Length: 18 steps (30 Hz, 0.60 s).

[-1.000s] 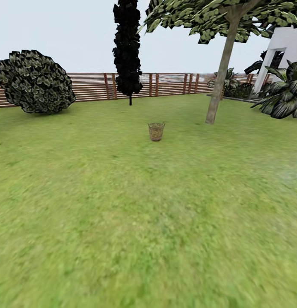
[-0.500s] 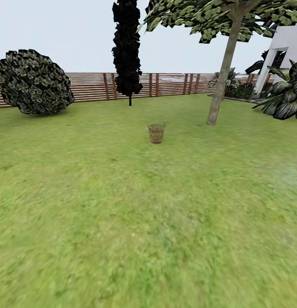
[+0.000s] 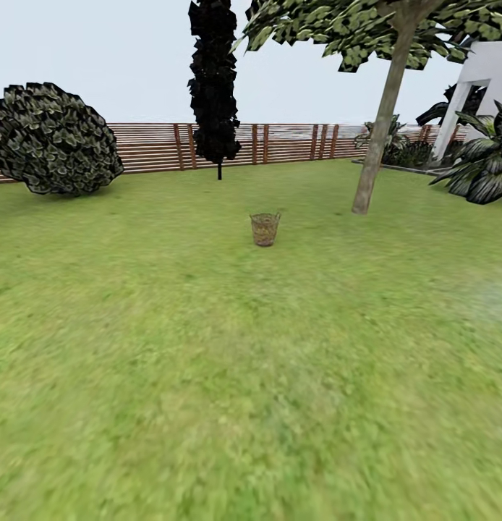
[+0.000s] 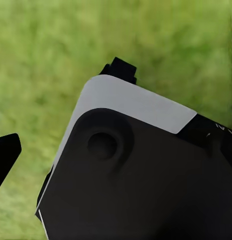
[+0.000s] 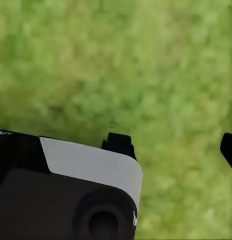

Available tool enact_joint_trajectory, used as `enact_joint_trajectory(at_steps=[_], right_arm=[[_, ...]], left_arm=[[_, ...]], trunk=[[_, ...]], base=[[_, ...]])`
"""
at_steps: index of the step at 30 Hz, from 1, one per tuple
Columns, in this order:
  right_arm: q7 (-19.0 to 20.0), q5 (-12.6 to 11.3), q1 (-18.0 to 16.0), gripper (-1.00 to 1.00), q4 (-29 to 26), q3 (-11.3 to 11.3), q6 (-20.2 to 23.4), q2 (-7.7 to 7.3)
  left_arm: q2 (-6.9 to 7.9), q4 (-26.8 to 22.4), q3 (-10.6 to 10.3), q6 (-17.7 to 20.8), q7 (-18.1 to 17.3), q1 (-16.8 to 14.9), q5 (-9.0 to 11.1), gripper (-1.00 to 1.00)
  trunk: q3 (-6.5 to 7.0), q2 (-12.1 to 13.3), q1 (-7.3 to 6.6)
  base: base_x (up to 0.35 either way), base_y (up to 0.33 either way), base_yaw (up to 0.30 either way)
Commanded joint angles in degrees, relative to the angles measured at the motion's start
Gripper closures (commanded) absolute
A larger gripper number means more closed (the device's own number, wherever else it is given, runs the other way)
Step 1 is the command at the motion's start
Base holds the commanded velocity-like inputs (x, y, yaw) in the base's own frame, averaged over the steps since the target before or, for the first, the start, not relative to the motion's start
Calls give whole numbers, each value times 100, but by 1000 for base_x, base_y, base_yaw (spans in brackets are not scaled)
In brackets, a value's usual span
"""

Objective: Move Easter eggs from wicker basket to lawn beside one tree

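The wicker basket [image 3: 265,229] stands upright on the lawn [image 3: 207,376], far ahead at the middle of the head view. From this distance I cannot make out the Easter eggs. A tree [image 3: 379,136] with a bare grey-brown trunk rises behind and to the right of the basket. In the left wrist view my left gripper [image 4: 63,114] hangs over grass, fingertips apart, nothing between them. In the right wrist view my right gripper [image 5: 173,146] is also open over bare grass.
A slatted wooden fence [image 3: 287,141] closes the garden at the back. A dark cypress [image 3: 214,79] stands before it and a round bush [image 3: 54,139] at the left. A white house [image 3: 482,79] and palms [image 3: 486,163] are at the right. Open grass stretches up to the basket.
The whole head view has shifted slightly: the basket sits a little lower and the tree and the palms further right, so the camera has moved forward. Nothing in the garden has moved.
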Motion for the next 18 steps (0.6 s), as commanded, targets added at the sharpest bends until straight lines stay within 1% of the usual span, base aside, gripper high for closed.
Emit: enact_joint_trajectory(at_steps=[1, 10, 18], right_arm=[[7, 23, -10, -100, 24, 8, -40, -2], [8, 23, -10, -100, 21, 8, -40, -2], [7, 14, -10, -100, 16, 5, -40, -3]], left_arm=[[1, 6, 33, 9, 15, -6, -5, -100], [-8, 6, 33, 11, 15, -5, -10, -100], [-8, 6, 33, 9, 15, -6, -14, -100]], trunk=[[-5, -3, 3], [-5, -3, 3], [-4, -3, 3]], base=[[326, 0, 0], [326, -3, 0], [326, -66, -6]])
